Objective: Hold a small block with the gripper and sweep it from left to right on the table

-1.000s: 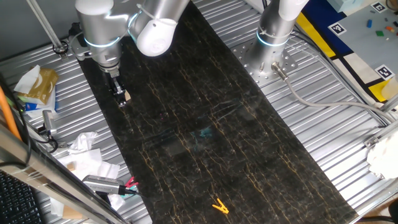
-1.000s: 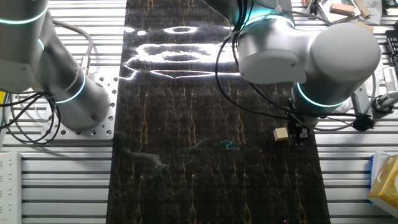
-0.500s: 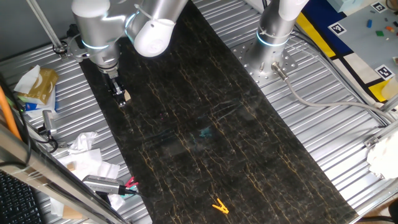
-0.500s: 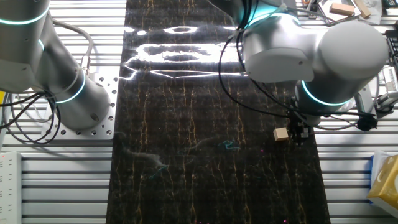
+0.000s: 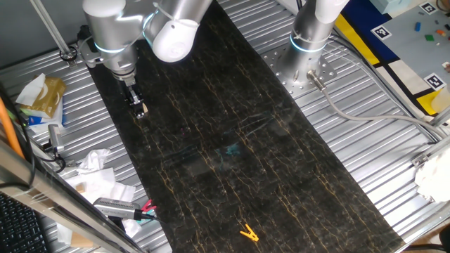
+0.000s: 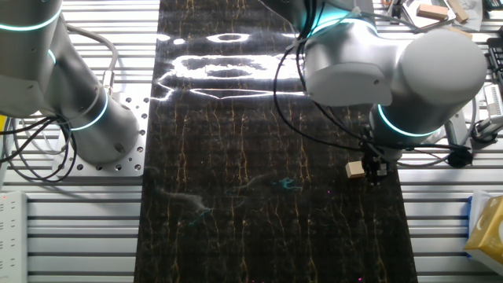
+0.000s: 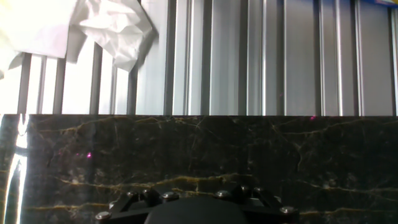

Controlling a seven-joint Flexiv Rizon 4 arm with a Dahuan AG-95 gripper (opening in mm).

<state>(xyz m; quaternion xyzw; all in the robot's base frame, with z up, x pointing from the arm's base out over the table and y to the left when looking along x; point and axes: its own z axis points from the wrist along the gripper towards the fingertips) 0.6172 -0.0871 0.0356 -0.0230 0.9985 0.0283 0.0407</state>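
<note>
The small block (image 6: 355,169), a pale tan cube, rests on the black marble table (image 6: 236,196) near its right edge. My gripper (image 6: 376,168) hangs low right beside it, touching or almost touching its right side. From the other side, the gripper (image 5: 138,107) stands near the table's (image 5: 232,140) left edge, and the block (image 5: 143,111) shows only as a pale speck at the tip. The fingers are too small and dark to tell open from shut. The hand view shows only the black hand housing (image 7: 199,211) above the table (image 7: 249,149); the block is hidden there.
A yellow clip (image 5: 247,232) lies near the table's front end. Crumpled paper (image 5: 95,169) and a bag (image 5: 42,95) sit on the ribbed metal at left. A second arm's base (image 5: 309,42) stands on the right surround. White paper (image 7: 118,31) lies just past the table edge.
The gripper has shifted a little toward the block, which now shows less in the one fixed view. The block has not moved.
</note>
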